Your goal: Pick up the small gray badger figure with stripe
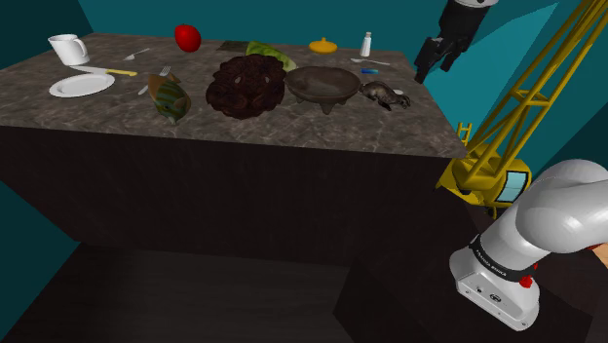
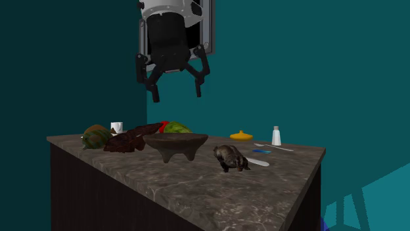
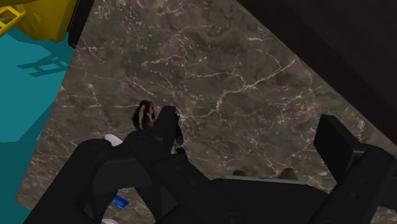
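Logged gripper (image 2: 177,96) open: fingers spread wide, nothing between them. Hung high to one side of the stone bowl (image 2: 175,136), well clear of the countertop (image 2: 197,193).

Found badger figure (image 2: 230,158) standing on the countertop just beside the bowl, apart from its rim, on the side away from the dark lumpy heap (image 1: 246,86).

From the wrist view, caught its striped head poking out past one finger (image 3: 167,124), with the body mostly hidden behind it. Placed it off-centre, under that finger rather than mid-gap. Judged the long axis slanted to the line between the fingers, though too hidden to be sure. Judged next need: sideways shift toward the badger, then descent.

Checked bowl: looked empty. Noted mug (image 1: 68,47) and bare plate (image 1: 81,86) far from the bowl, past the heap. Could not see into the mug.
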Action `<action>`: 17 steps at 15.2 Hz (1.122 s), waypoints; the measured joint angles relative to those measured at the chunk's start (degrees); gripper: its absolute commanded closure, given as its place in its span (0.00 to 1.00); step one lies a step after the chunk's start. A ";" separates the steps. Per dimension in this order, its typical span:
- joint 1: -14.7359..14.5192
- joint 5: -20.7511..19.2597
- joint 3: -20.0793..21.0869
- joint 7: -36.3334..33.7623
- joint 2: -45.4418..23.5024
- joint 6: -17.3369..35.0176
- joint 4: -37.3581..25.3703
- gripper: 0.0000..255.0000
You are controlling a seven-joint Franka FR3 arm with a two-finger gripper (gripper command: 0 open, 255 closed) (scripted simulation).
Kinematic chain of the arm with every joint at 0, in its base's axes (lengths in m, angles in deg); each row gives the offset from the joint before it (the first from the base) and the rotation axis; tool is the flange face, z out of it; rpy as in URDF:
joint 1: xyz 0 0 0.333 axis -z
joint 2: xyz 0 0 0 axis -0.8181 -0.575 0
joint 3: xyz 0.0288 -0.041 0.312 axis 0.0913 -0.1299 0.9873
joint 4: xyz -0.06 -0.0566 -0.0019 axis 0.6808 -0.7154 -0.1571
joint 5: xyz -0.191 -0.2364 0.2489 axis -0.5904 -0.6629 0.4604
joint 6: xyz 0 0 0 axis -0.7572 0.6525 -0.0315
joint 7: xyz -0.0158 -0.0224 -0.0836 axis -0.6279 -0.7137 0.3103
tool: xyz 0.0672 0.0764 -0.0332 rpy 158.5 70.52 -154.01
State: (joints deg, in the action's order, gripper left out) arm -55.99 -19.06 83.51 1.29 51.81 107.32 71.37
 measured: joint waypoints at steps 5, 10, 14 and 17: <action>0.82 -1.54 -2.91 3.20 -3.44 3.91 0.59 0.00; 2.08 -3.58 -7.48 8.20 -9.50 10.99 1.78 0.00; 2.63 -4.26 -10.56 11.85 -16.40 15.89 -0.12 0.00; 3.03 -4.33 -12.88 14.82 -21.79 19.53 -1.79 0.00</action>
State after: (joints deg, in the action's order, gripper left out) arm -52.96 -23.39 70.63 16.11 30.02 126.84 69.59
